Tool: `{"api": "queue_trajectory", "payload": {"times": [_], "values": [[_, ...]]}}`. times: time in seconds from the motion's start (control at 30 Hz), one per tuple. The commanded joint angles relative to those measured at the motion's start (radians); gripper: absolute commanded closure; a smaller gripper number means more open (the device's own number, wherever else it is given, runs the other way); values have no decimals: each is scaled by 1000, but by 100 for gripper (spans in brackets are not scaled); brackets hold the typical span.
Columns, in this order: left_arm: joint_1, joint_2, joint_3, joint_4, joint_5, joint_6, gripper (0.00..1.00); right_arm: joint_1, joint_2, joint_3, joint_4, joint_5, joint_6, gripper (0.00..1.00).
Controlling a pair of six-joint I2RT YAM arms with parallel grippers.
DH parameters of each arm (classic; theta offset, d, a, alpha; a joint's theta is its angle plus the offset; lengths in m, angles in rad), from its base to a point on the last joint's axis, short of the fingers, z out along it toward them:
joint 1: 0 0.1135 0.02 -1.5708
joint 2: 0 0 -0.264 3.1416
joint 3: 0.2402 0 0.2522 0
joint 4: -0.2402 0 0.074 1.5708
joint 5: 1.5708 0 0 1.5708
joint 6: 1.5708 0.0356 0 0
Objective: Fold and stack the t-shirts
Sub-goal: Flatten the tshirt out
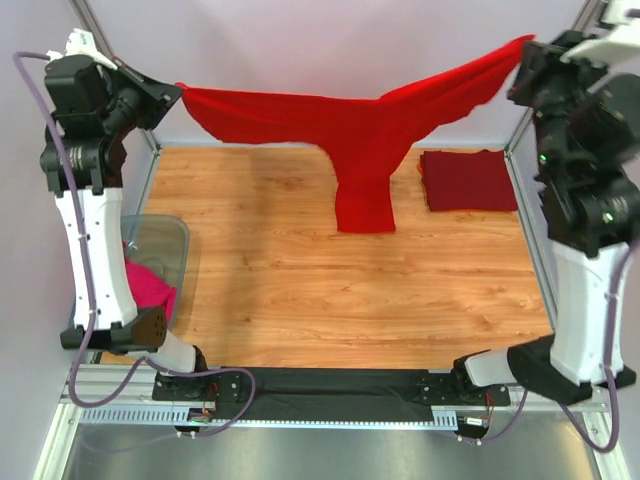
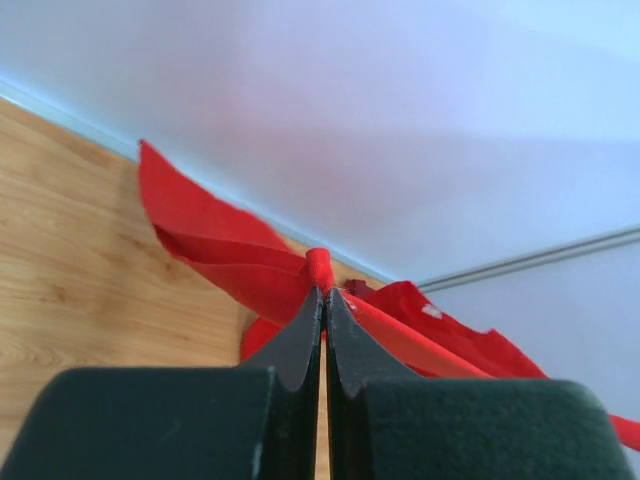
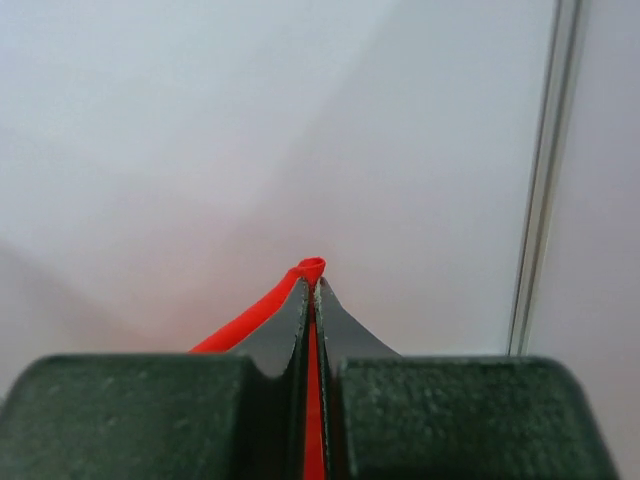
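Gripping a small roll of cloth, the left hand (image 2: 323,295) was closed tight on one edge of the bright red t-shirt (image 1: 360,130), with only a nub of fabric showing above its meeting fingers. The right hand (image 3: 313,285) was likewise pinched shut on the opposite edge of the same garment, a red fold pressed between its fingers. Seen from above, the left hand stood raised at about 10 o'clock of the worktop (image 1: 300,290) and the right hand at about 1 o'clock. The bright red t-shirt therefore hung in the air between them along the 12 o'clock side. The span was not taut: the cloth sagged in the middle, and a long lobe drooped towards the centre. Whether the lobe's lower end touched the wood could not be judged. The maroon t-shirt (image 1: 468,180) lay flat as a folded rectangle at 2 o'clock, apart from the hanging lobe. A clear bin (image 1: 160,245) holding pink cloth (image 1: 150,285) sat at the 8 o'clock edge.

Step in hand, as judged: spreading the second shirt in the air before laying it down for folding, the maroon one appearing already folded. The next move would call for both hands to lower together and draw the cloth towards 6 o'clock. Equal tension on both edges would let the drooping lobe unroll flat rather than bunch beneath the body of the shirt.
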Motion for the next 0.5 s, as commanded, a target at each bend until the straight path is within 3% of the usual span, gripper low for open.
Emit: {"api": "queue_trajectory", "payload": {"times": [0.0,0.2,0.3,0.4,0.47], "values": [[3,-110,-20,25,22,47,100,-6,-70,-1,-13,61,-36,100],[4,-302,-73,-61,-12,109,100,-6,-220,-2,-190,35,68,100],[4,-377,-103,-92,-15,115,100,-7,-259,106,-287,4,105,100],[4,-400,-33,-161,-14,127,100,-6,-320,130,-272,15,157,100],[4,-390,41,-251,-21,144,100,-6,-401,57,-186,28,179,100]]}}
